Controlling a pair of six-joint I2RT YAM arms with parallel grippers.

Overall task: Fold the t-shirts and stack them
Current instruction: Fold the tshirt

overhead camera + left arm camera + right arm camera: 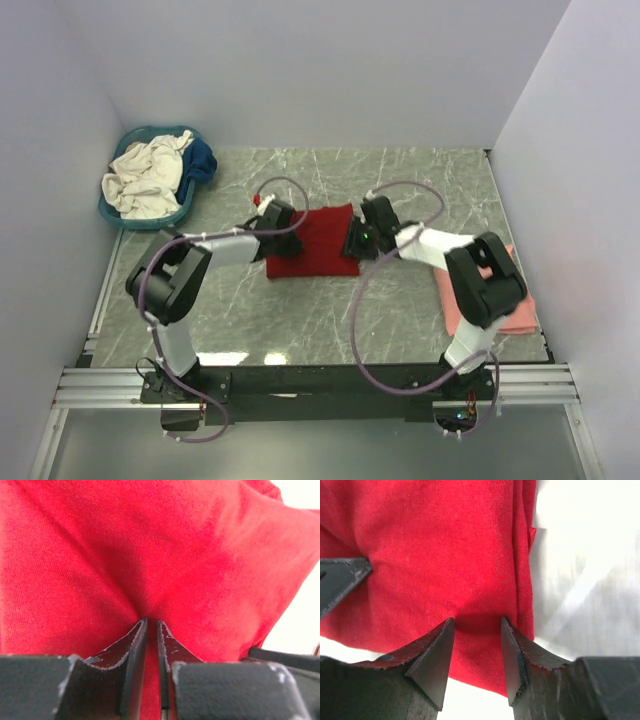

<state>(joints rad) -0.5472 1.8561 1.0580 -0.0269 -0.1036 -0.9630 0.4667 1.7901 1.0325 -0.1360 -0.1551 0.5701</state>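
The deep red soft cloth t-shirt [318, 245] lies mid-way across the grey marbled counter [300, 320]. The left pincer [151, 623] is on the cloth well inside its left edge. The right pincer [477, 621] is on the cloth just inside the right edge, jaws apart. Closing shallow, it could catch only one layer and skew the fold.

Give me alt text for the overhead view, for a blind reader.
Two black robot arms set the left gripper and right gripper on opposite halves of a folded deep red t-shirt on a marble table. A teal basket with cream-white cloth and dark blue cloth sits at far left; a salmon pink shirt lies at right.
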